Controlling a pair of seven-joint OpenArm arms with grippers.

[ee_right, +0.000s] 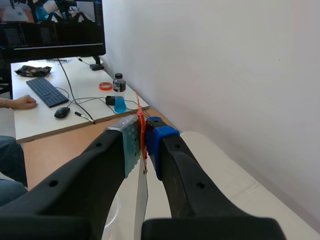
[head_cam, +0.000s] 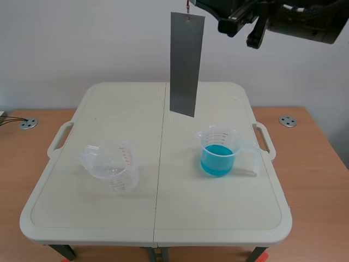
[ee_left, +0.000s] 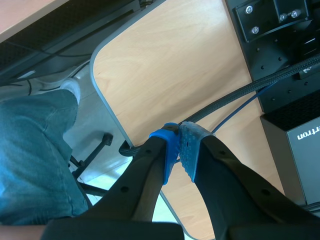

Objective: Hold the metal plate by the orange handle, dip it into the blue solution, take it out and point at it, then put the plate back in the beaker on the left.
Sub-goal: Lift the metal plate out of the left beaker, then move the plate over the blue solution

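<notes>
A long grey metal plate [head_cam: 184,65] hangs upright high over the table's far middle. Its orange handle [ee_right: 141,124] is pinched between the pads of my right gripper [ee_right: 143,140], which is shut on it; the plate [ee_right: 141,200] drops away below the fingers. The plate's lower end hangs above and behind the beaker of blue solution [head_cam: 218,153]. An empty clear beaker [head_cam: 112,166] sits tilted at the left. My left gripper [ee_left: 179,150] is shut on nothing and faces a wooden desk off the table. It does not show in the scene view.
The white folding table [head_cam: 158,218] stands on a wooden desk with a metal disc [head_cam: 28,123] on either side. Ahead of the left gripper are a person's leg in jeans [ee_left: 35,150] and black equipment [ee_left: 285,60]. A monitor [ee_right: 50,25] and keyboard [ee_right: 45,91] stand beyond.
</notes>
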